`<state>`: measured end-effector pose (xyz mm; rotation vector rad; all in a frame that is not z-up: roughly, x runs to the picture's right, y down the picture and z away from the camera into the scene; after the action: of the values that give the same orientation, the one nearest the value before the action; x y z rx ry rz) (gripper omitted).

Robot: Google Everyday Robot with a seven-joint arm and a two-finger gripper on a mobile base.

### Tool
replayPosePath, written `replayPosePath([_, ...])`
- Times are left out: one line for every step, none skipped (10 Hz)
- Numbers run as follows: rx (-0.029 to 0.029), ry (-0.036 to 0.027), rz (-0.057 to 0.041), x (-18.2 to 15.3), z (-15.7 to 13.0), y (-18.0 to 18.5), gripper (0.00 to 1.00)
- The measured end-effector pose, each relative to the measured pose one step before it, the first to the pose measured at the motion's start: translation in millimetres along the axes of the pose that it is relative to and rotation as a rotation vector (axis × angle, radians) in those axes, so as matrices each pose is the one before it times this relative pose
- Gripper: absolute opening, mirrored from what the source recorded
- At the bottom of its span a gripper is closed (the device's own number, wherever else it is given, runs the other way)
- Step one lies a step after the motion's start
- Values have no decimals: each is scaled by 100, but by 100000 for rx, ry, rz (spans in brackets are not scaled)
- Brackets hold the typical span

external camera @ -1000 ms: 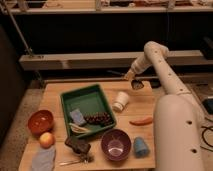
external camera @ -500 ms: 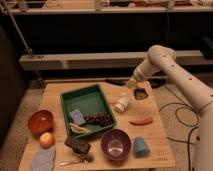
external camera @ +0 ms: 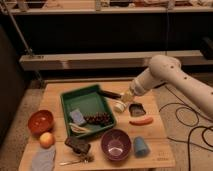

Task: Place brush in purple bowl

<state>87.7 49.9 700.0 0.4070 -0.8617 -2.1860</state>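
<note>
We're holding brush (external camera: 110, 93) level in gripper (external camera: 126, 96), centre-right of frame, fingers clamping handle, ready for purple bowl (external camera: 116, 144), lower centre.

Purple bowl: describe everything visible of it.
The purple bowl is round and deep, dark purple outside, with a paler, glossy inside that looks empty. It stands upright, mouth up, on the wooden table near the front edge. In the picture the blue cup stands close on its right, the dark block lies to its left, and a corner of the green tray is just behind; no contact is certain. The claw is farther back, beside the tray's right rim, well away from the bowl.
</note>
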Motion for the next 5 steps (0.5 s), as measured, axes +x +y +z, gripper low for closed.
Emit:
replayPosePath([2979,3574,1643,746,1140,-4078,0])
replayPosePath([1175,2672,1386,258,717,-2385,0])
replayPosePath([549,2014,213,177,417,-1529,0])
replayPosePath([1563,4504,-754,317,969,-1770,0])
replayPosePath([289,3199,0,-98,635,-744,0])
